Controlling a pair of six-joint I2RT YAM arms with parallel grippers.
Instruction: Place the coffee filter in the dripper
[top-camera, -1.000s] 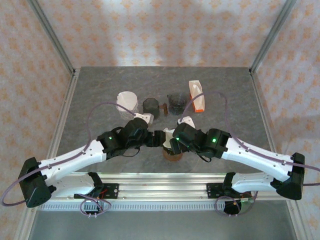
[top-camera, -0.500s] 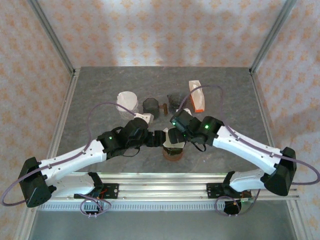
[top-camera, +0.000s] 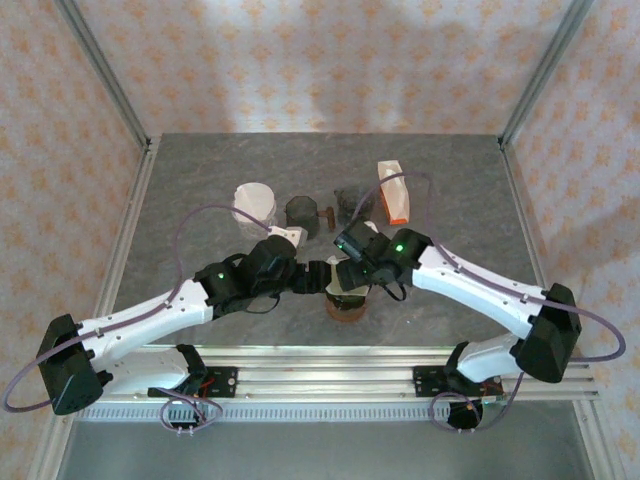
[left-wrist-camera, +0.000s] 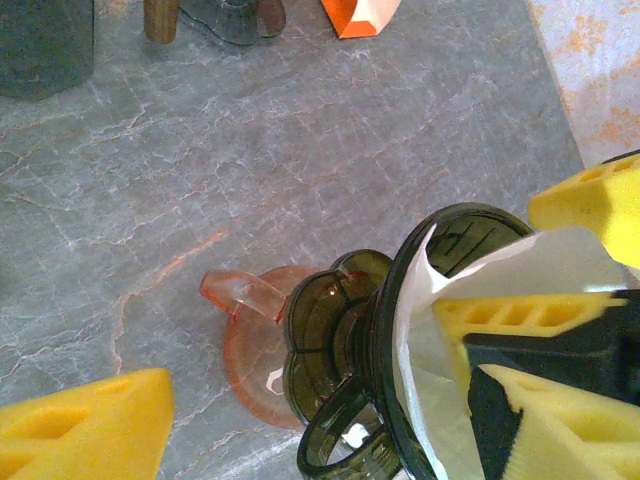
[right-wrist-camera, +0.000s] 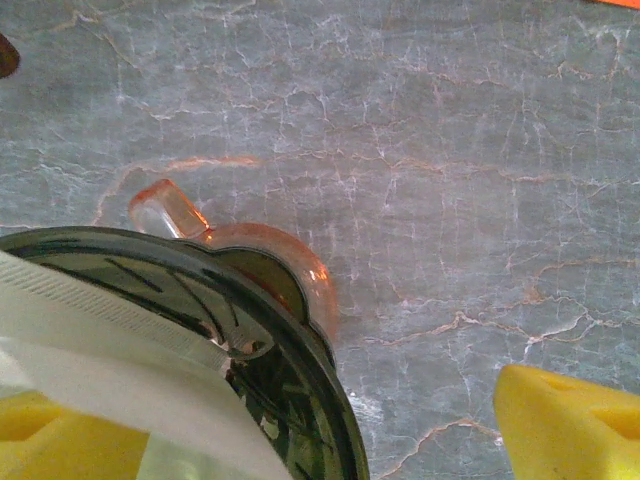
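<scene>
Astride the dripper (left-wrist-camera: 335, 340), left gripper (top-camera: 322, 278) wide

The setting reads as a robot test cell dressed up as a kitchen. A grey marble-patterned counter (top-camera: 200, 170) is enclosed on three sides by panels of peach floral wallpaper (top-camera: 330, 60), held in bare aluminium posts (top-camera: 100, 70) at the counter's far corners. Along the counter's near edge a metal rail (top-camera: 320, 380) is fixed, and a white left arm (top-camera: 150, 315) and right arm (top-camera: 480, 290) are mounted there. Coffee ware is laid out on the counter: a dark glass dripper (left-wrist-camera: 465, 232), a dark cup (top-camera: 300, 212), an orange-and-white box (top-camera: 393, 192).
</scene>
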